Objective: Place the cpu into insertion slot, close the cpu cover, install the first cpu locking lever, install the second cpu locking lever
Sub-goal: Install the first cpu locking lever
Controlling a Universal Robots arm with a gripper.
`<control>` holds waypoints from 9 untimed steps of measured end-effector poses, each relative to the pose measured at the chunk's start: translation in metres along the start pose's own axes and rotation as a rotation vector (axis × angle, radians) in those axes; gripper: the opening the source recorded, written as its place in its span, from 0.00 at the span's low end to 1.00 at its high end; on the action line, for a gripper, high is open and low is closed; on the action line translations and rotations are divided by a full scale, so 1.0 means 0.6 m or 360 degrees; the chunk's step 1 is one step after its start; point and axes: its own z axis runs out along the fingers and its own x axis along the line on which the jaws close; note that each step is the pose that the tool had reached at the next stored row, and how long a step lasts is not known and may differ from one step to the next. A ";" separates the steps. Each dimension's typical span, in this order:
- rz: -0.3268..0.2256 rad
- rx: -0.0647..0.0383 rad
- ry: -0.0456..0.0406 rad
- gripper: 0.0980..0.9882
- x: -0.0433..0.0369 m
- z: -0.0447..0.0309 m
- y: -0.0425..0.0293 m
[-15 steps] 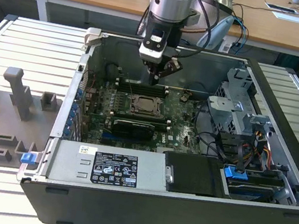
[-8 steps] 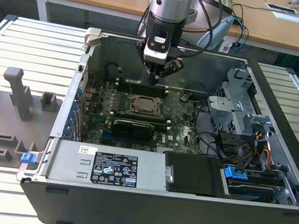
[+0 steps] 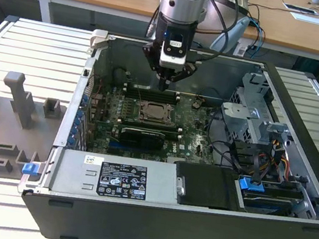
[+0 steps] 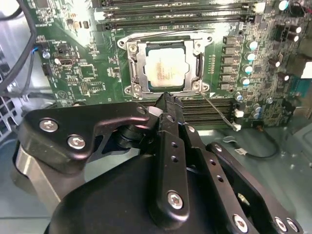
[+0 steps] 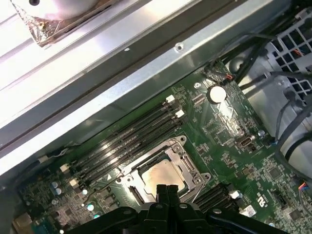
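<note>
The cpu (image 4: 165,67) shows its pale top in the insertion slot (image 3: 157,113) on the green motherboard. The silver cpu cover (image 4: 137,63) lies flat around it as a frame. In the first wrist view the cpu (image 5: 163,174) and cpu cover (image 5: 181,157) sit just past the fingertips. A thin metal lever (image 4: 220,111) slants away from one socket corner over the memory slots. My gripper (image 4: 168,100) hangs just above the socket's edge, fingers pressed together and holding nothing. In the exterior view the gripper (image 3: 164,84) points straight down over the slot's far side.
The black graphics card (image 3: 141,136) lies just in front of the socket, and long memory slots (image 5: 131,141) flank it. The case wall (image 3: 217,74) stands behind. A drive cage (image 3: 258,121) with cables fills the exterior view's right. The power supply (image 3: 112,176) sits in front.
</note>
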 end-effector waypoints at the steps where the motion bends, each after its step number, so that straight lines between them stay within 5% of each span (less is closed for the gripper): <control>1: -0.0016 0.0000 0.0001 0.01 0.000 0.000 0.000; 9: -0.0231 -0.0003 0.0008 0.01 0.000 0.000 0.000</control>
